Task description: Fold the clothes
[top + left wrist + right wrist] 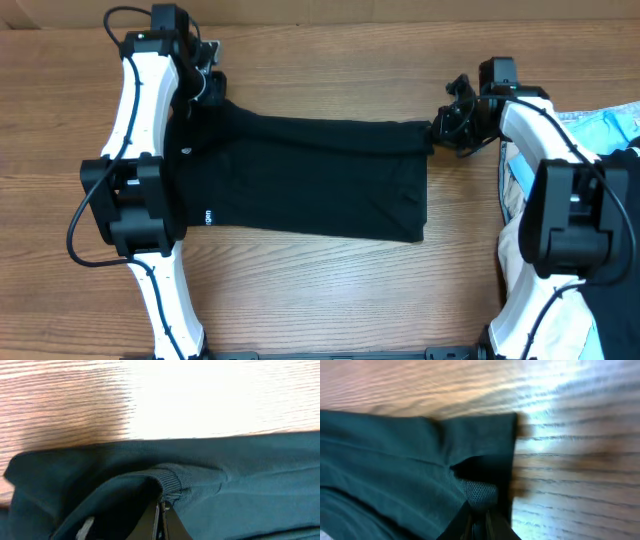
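The black T-shirt (310, 175) lies stretched across the wooden table, folded into a wide band. My left gripper (207, 88) is shut on its far left corner, near the ribbed collar (172, 480). My right gripper (440, 128) is shut on its far right corner (485, 467). A small white tag (208, 215) shows at the shirt's near left edge. In both wrist views the cloth (240, 475) looks teal and runs between the jaws.
A heap of pale-blue and white cloth with a dark garment (610, 130) lies at the right edge, partly behind my right arm. Bare wooden table (330, 290) lies in front of the shirt.
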Controlling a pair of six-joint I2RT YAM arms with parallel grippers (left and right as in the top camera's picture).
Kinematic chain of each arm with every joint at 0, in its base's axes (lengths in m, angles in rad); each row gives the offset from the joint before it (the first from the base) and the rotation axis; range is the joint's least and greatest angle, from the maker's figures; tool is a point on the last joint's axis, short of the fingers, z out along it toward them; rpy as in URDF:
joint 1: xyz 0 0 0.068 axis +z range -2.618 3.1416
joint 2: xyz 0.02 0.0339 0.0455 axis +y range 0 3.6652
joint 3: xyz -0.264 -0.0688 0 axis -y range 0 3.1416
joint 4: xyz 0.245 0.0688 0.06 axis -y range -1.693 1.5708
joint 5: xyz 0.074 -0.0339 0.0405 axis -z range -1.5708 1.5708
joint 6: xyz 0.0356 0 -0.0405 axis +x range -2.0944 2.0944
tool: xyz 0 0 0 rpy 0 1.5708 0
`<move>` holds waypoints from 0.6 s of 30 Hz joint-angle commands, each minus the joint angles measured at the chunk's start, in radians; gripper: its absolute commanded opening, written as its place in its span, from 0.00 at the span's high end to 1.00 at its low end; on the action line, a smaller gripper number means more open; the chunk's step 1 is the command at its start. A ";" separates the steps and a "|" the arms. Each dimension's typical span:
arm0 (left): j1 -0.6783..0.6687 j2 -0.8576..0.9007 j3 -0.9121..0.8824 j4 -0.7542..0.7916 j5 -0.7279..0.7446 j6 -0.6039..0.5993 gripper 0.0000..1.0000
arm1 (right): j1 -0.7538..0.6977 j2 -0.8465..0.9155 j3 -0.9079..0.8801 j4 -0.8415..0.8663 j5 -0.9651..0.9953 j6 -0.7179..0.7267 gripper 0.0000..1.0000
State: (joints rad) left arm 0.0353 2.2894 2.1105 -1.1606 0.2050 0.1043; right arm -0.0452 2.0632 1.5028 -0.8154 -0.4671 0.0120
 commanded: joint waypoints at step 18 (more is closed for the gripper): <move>0.030 0.005 0.020 -0.264 -0.130 -0.027 0.96 | -0.001 -0.122 0.024 -0.288 -0.008 -0.012 0.87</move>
State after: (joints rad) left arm 0.0540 2.2894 2.1159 -1.4311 0.0414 0.0906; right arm -0.0452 1.9682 1.5059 -1.1248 -0.4683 0.0074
